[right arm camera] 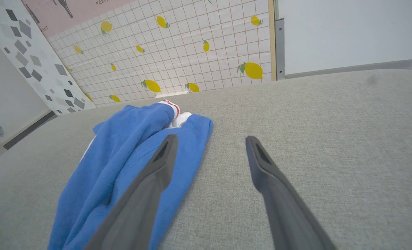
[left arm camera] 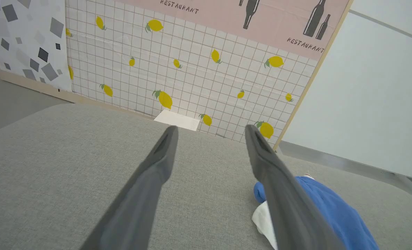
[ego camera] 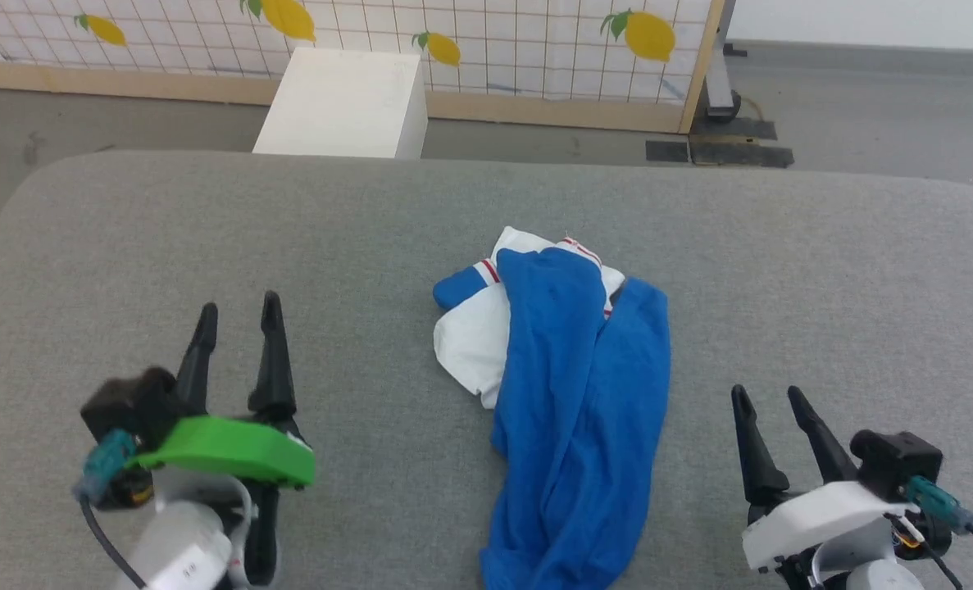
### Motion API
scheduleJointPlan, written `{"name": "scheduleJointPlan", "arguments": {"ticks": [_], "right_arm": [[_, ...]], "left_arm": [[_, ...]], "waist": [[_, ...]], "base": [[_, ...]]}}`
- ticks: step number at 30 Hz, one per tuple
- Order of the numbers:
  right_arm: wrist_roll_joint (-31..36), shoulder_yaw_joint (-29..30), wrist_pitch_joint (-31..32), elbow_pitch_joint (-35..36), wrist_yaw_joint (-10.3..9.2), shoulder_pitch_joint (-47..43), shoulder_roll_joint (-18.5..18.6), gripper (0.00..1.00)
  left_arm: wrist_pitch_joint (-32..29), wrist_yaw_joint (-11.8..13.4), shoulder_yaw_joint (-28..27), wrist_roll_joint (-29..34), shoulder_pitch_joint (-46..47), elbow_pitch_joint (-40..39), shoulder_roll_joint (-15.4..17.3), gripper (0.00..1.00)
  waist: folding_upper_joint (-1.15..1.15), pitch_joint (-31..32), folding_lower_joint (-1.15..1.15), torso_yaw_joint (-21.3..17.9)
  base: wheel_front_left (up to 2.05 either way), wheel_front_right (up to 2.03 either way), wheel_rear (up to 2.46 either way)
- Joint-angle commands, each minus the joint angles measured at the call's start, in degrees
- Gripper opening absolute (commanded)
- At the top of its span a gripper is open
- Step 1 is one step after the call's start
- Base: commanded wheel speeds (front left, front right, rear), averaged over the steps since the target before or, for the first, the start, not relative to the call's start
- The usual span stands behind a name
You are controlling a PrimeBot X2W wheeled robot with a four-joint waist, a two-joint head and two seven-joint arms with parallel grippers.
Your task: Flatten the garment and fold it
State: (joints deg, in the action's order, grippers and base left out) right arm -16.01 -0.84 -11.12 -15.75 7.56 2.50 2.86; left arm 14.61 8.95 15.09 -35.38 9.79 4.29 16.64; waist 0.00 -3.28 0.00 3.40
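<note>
Currently the blue-and-white T-shirt point(ego camera: 576, 385) lies bunched on the gray padded table point(ego camera: 289, 246), between the left gripper point(ego camera: 238, 305) and right gripper point(ego camera: 766, 395), both spread and empty. Best to pinch single layers at opposite edges, then draw them apart low and evenly.

Garment point(ego camera: 576, 385) is lying bunched, its folds hiding the front, and its near end is running off the head view's bottom edge. In the left wrist view a finger point(left arm camera: 285, 194) is covering part of it. Behind the left gripper point(ego camera: 236, 315), the black housing point(ego camera: 129, 401) is showing blurred and the forearm point(ego camera: 183, 549) is getting cropped.
</note>
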Motion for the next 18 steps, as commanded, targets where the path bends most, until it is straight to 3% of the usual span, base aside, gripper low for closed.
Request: {"name": "scheduleJointPlan", "arguments": {"ticks": [1, 10, 18], "right_arm": [[0.2, -0.2, 1.4, -0.4, -0.08, 1.3, 0.0, 1.0], [3.3, 1.0, 17.3, -4.2, -0.08, 14.3, 0.0, 1.0], [13.3, 0.7, 38.3, -16.4, -0.08, 32.2, 0.0, 1.0]], "left_arm": [[0.4, -0.4, -0.6, 1.5, -2.1, -0.5, -1.2, 1.0], [0.4, -4.4, -4.3, 7.1, -4.9, -2.2, -6.9, 1.0], [0.4, -8.8, -6.3, 10.0, -1.7, -3.3, -10.9, 1.0]], "waist": [[0.0, -0.6, 0.0, 0.2], [0.0, -4.1, 0.0, 2.2], [0.0, -9.9, 0.0, 7.1]], "base": [[0.0, 0.0, 0.0], [0.0, 0.0, 0.0], [0.0, 0.0, 0.0]]}}
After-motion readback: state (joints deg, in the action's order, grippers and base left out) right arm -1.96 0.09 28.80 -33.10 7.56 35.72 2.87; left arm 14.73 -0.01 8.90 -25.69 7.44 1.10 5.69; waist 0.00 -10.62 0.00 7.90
